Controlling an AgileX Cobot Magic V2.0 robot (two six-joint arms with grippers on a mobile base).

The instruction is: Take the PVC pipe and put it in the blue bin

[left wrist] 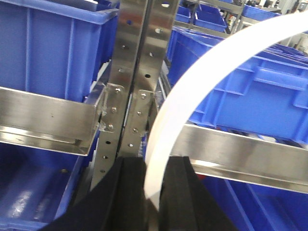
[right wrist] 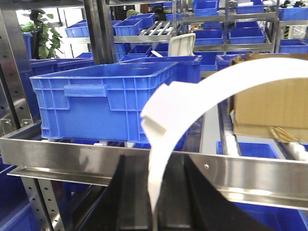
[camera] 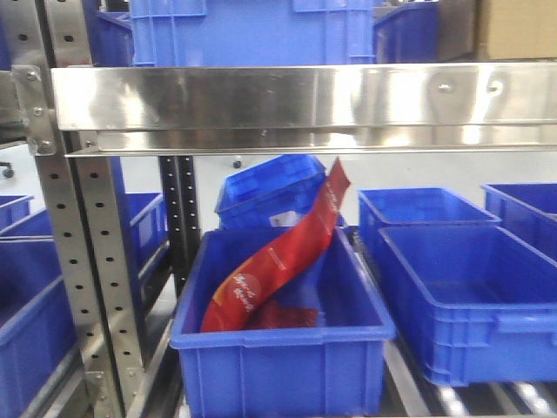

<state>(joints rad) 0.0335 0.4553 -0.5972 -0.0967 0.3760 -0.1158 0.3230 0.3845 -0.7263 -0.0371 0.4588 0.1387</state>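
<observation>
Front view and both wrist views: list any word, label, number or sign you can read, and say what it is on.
Red packet in the nearest blue bin: pale print along its length, too blurred to read.
Cardboard box: no text visible.
PVC pipe: plain white, no marking visible.
Nothing else legible in any view.

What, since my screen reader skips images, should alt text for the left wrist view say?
The left gripper is shut on a white PVC pipe arcing up and right, in front of a steel rack upright and blue bins.
</observation>
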